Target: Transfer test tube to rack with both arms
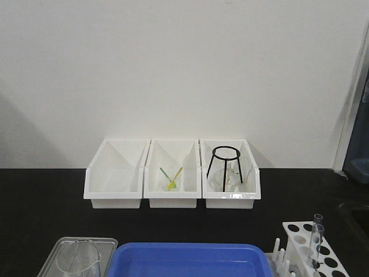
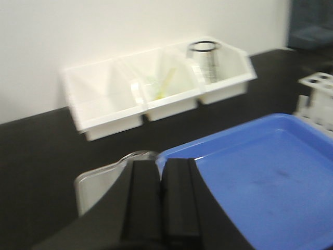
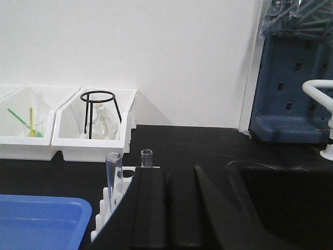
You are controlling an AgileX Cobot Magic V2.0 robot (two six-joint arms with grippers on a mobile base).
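Starting at the left of the blue tray (image 1: 190, 258), a clear beaker (image 1: 79, 257) stands in a shallow grey tray (image 1: 57, 248) that touches the blue tray's left edge on the black table (image 1: 40, 202). Behind the blue tray, against the white wall, three white bins (image 1: 172, 173) sit side by side: the left one looks bare inside, the middle one holds a small glass with green and yellow sticks (image 1: 172, 178), and the right one holds a black wire tripod (image 1: 226, 167) over a clear flask.

Just right of the blue tray stands the rack (image 1: 308, 242), white with round holes in its top plate and pegs on the side facing the tray. Two tubes stand upright in it; the test tube (image 1: 316, 245) nearer the camera rises beside a second tube (image 1: 317, 222) behind it. In the right wrist view both tubes rise from the rack close ahead of the right gripper (image 3: 165, 208).

The left gripper (image 2: 160, 208) is still short of the trays, pointing towards them, its fingers (image 2: 143, 203) pressed together with nothing between them. The right gripper's fingers (image 3: 151, 208) also lie nearly closed, only a thin slit showing, and hold nothing. Further right of the rack, a dark sink and a blue pegboard (image 3: 294, 88) show.
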